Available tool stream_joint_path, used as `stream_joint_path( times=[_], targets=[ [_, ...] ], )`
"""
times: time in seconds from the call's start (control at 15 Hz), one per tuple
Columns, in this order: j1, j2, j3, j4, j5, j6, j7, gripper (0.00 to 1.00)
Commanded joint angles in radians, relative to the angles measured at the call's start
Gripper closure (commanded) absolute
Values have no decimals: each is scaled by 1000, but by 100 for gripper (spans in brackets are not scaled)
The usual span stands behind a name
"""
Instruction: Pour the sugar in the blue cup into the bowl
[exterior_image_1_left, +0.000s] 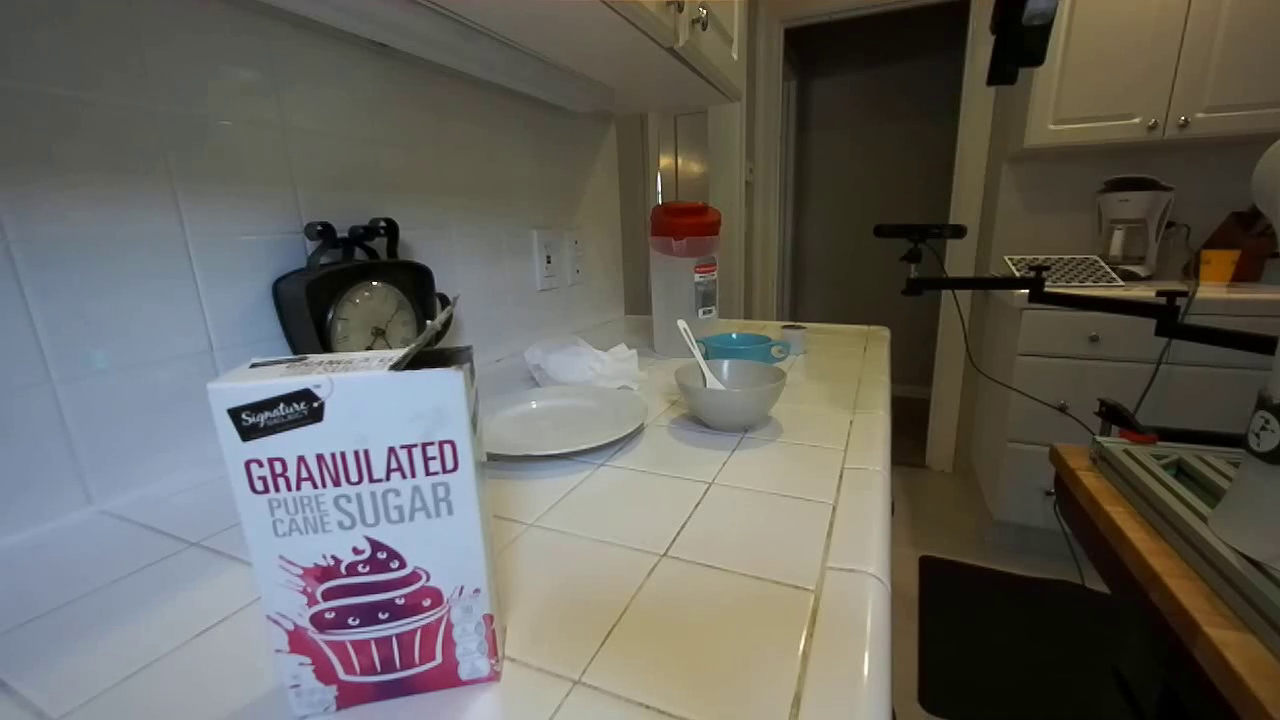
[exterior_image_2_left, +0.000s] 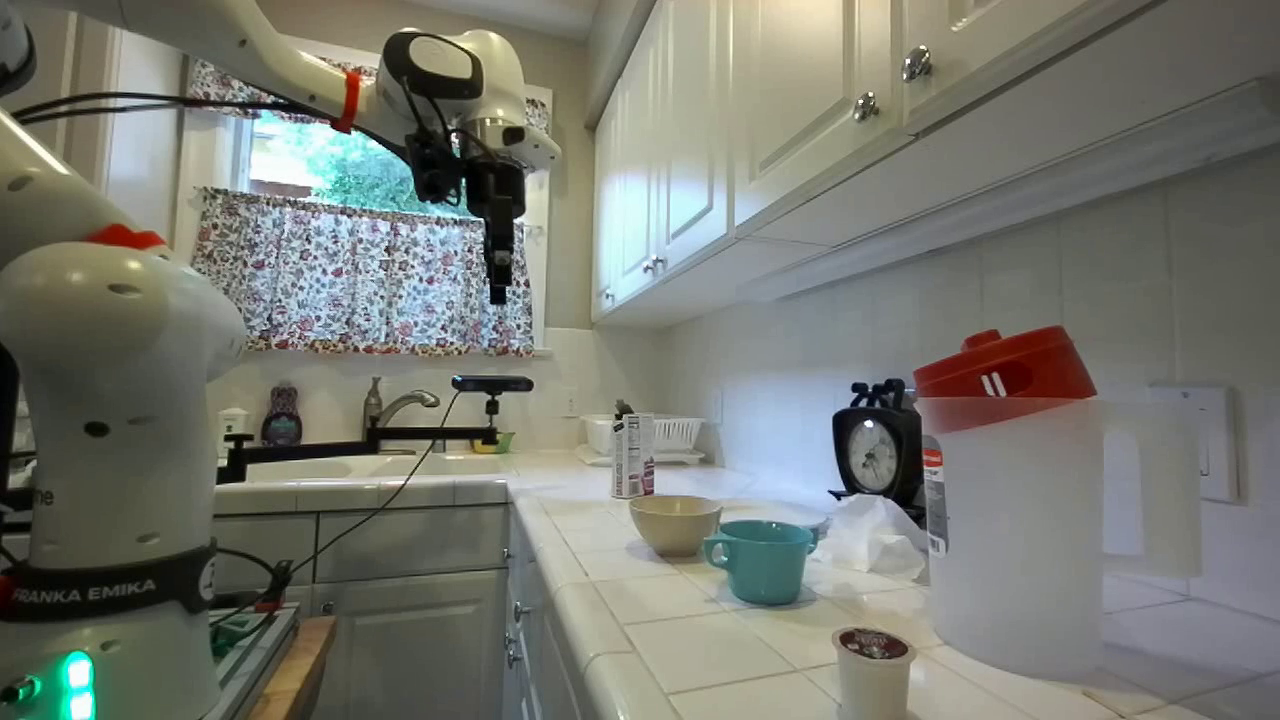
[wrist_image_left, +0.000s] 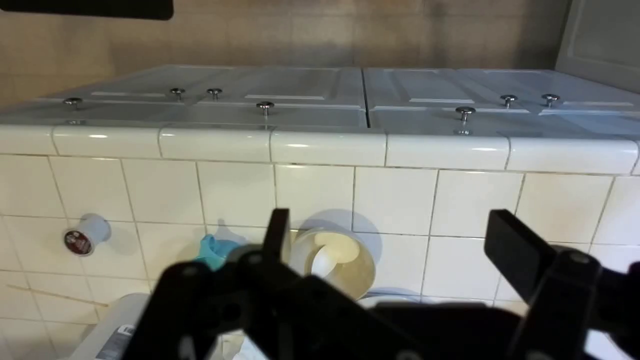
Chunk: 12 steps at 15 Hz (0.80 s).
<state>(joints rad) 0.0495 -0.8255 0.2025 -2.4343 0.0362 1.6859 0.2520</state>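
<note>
Gripper (wrist_image_left: 392, 232) hangs above a tiled counter (wrist_image_left: 477, 200), its jaws spread wide with nothing between them. Turquoise cup (exterior_image_2_left: 765, 567) sits upright near the off-white bowl (exterior_image_2_left: 672, 530), lower centre of the frame in an exterior view; any sugar inside is out of sight. Black gripper parts hide some of the cup in the wrist view, so a misjudged descent could shove it against the bowl. Later, the white spoon (exterior_image_1_left: 697, 350) in the bowl could deflect the pour.
</note>
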Motion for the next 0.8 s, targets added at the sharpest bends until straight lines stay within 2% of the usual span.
stream_joint_path(
  times=[0.0,0.53,0.67,0.73],
  targets=[
    [-17,-6,0,-16,-25,38,19,0],
    [-117,2,-59,-289,-137,396,19,0],
    [-128,8,-82,-343,-148,471,-10,0],
    [-144,49,-89,-321,-162,481,-23,0]
  ],
)
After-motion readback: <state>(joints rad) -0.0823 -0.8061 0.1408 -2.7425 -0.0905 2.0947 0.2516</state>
